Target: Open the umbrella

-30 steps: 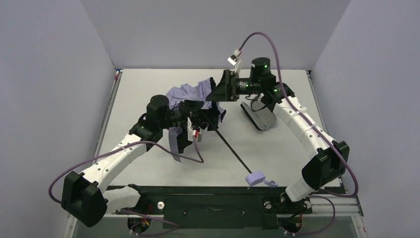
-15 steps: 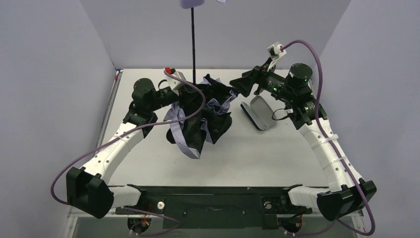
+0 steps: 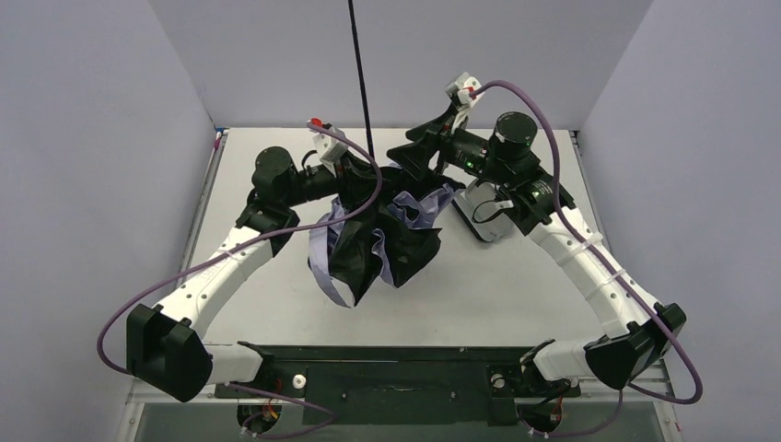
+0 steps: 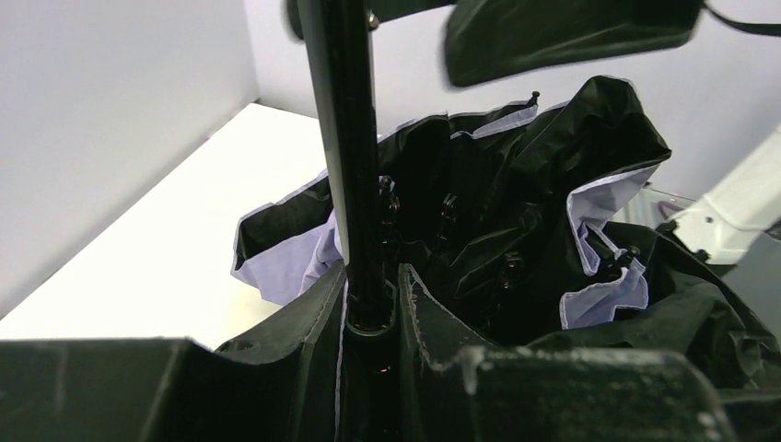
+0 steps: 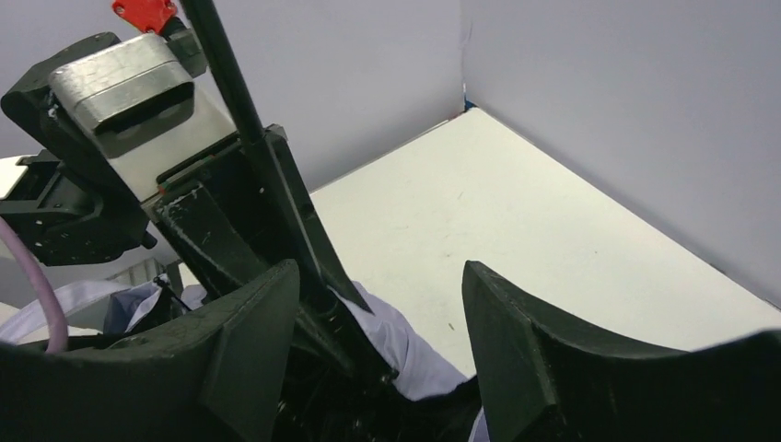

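Above the middle of the table the umbrella hangs upside down and unopened, its lavender-and-black canopy crumpled in loose folds; just behind the folds the left gripper is clenched on the thin black shaft, which rises straight up out of the top view; the right gripper hovers beside it over the canopy, fingers spread, holding nothing; the black-and-grey sleeve lies on the table beneath the right arm.
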Available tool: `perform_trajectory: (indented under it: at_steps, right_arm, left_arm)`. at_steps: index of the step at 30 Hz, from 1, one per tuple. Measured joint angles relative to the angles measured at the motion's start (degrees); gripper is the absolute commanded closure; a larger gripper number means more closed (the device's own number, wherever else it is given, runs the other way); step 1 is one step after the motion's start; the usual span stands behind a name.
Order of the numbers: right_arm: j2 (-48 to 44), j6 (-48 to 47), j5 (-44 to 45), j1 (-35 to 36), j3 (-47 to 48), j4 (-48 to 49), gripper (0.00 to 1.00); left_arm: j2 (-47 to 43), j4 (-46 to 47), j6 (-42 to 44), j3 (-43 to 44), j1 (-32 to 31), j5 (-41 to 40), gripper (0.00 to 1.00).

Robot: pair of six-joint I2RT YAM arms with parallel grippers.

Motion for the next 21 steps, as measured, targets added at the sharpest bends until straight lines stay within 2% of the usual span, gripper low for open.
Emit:
perform_trajectory:
  at_steps: [5, 17, 21]
  right_arm:
    - [3.5, -0.1, -0.8, 1.9, 2.0, -0.1, 0.36]
    - [4.7, -1.1, -6.9, 3.0, 4.7, -1.7, 0.40]
    - [4.8, -2.8, -7.0, 3.2, 4.7, -3.7, 0.48]
  left_arm:
    - [0.0, -0.1, -0.9, 0.0, -1.0, 2.4, 1.00]
    - [1.1, -1.9, -0.8, 0.1, -2.0, 5.1, 1.00]
    - [1.6, -2.7, -0.3, 0.8, -2.3, 5.7, 1.00]
